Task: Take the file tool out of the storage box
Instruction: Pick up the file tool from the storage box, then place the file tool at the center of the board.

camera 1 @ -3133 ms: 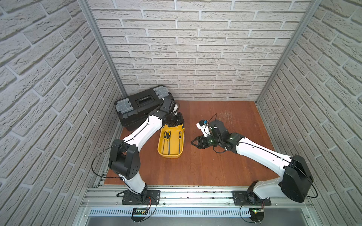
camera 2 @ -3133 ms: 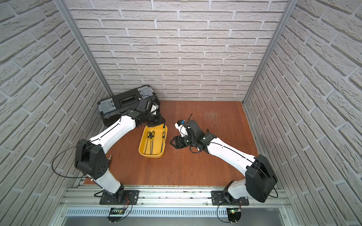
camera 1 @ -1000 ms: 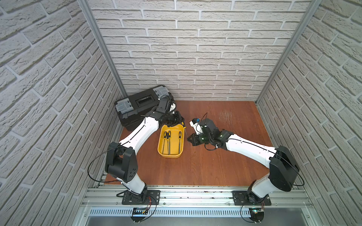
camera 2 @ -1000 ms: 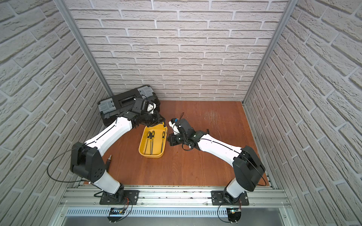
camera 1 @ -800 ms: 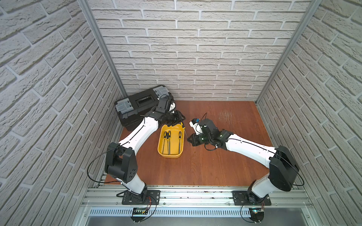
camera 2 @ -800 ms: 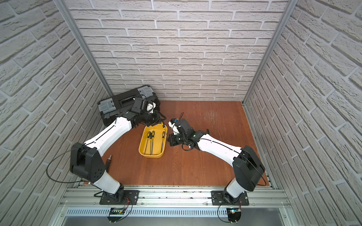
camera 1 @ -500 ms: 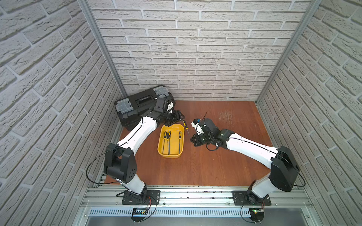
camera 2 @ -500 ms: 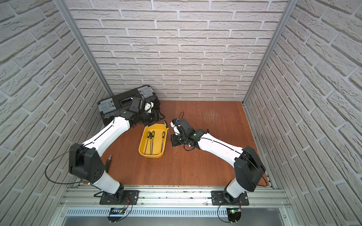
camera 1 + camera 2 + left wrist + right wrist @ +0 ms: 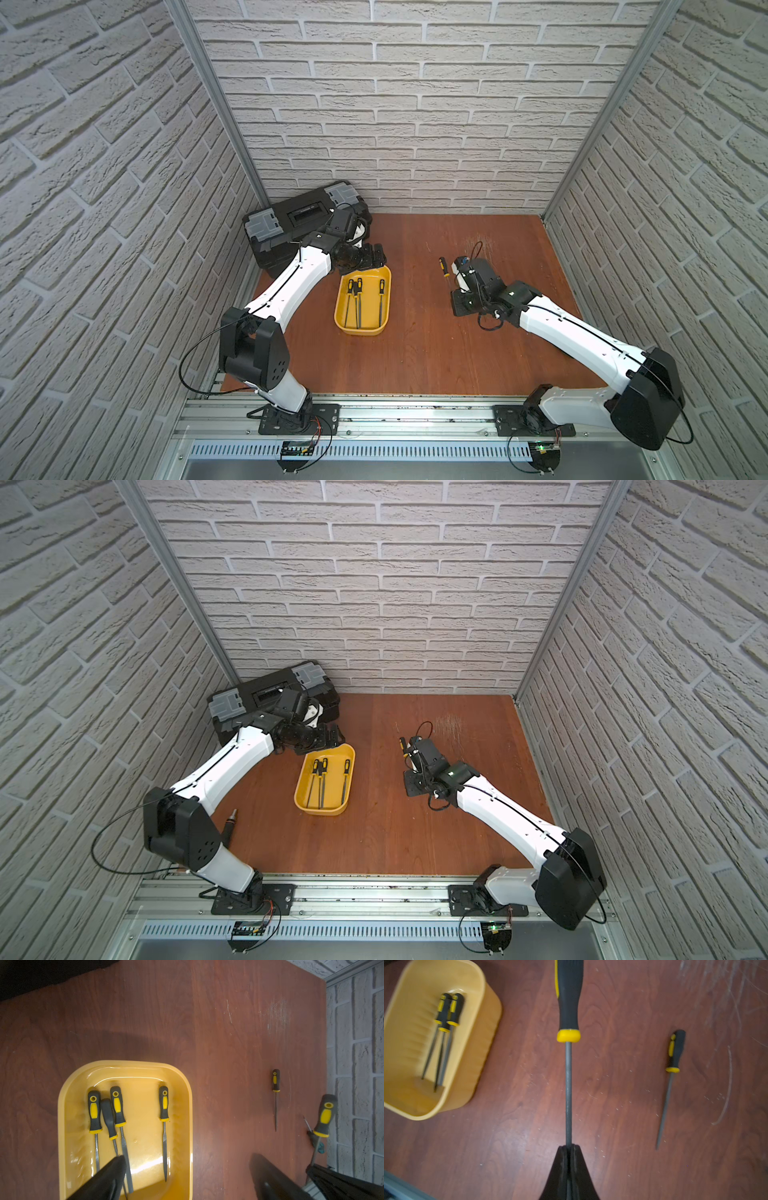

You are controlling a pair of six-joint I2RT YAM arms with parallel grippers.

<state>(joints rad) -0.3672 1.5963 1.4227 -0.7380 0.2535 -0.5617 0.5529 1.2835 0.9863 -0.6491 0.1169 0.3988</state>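
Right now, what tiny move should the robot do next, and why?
Probably lower the right pincer toward the table and let go. It is shut on the metal shaft of a file, already clear of the yellow storage box, and another file lies on the wood beside it, so that looks like the drop-off spot.

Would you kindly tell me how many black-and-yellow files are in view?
6. Four lie in the yellow tray: a bunch of three and a single one. A fifth lies on the table; the right pincer holds the sixth.
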